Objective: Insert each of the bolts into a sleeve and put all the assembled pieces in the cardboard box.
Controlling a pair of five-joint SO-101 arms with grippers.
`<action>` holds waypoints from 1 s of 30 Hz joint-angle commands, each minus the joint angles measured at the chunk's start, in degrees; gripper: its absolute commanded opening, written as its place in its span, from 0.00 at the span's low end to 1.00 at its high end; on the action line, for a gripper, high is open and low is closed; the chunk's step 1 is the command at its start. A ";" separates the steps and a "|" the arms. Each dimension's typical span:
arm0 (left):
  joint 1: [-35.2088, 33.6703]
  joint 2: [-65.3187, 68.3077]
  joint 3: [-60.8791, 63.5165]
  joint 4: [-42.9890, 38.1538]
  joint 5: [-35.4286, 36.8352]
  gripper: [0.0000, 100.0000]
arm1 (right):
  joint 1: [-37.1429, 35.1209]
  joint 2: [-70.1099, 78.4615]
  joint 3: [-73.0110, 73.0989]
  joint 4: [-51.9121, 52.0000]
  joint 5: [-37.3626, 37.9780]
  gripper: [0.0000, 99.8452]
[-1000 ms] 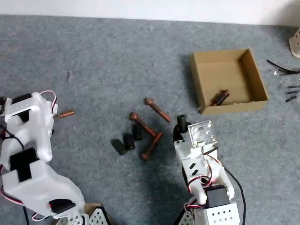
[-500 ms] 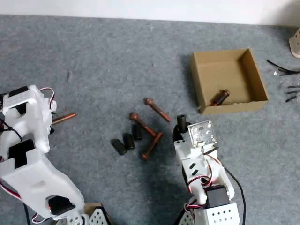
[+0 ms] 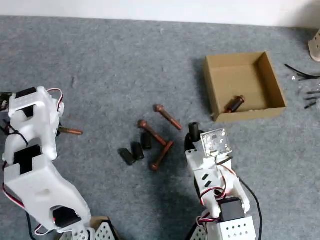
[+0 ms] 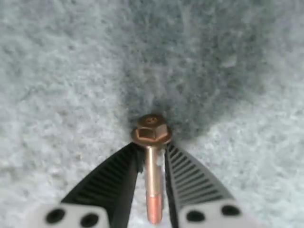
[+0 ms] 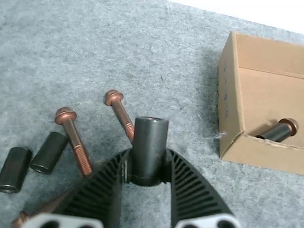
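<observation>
Two parts ready for mating: left gripper (image 4: 152, 152) pinches copper flanged bolt (image 4: 151, 131); right gripper (image 5: 147, 160) clamps black cylindrical sleeve (image 5: 150, 142), bore exposed.

You're seeing two white plastic arms in the high view. The left arm (image 3: 35, 150), at lower left, is showing black motor blocks and thin red and black cables. The right arm (image 3: 215, 175), at lower centre, is trailing red, white and black wires. The left end effector (image 4: 152, 147) and right end effector (image 5: 148, 159) are showing black ribbed jaws on white mounts with dark screw holes.
</observation>
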 commanded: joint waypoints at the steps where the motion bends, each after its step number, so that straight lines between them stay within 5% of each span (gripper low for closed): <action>1: 1.01 0.31 -0.22 0.70 -6.07 0.00 | 0.40 -1.19 5.05 -1.80 0.70 0.00; 7: 1.01 -7.52 -1.10 0.70 -16.00 0.00 | 0.40 -1.19 5.05 -1.80 0.70 0.00; 16: 1.01 -36.35 3.30 0.26 -32.79 0.00 | 0.40 -1.19 5.05 -1.80 0.70 0.00; 30: 4.35 -87.34 33.54 0.26 -49.41 0.00 | 0.40 -1.19 5.41 -1.89 0.70 0.00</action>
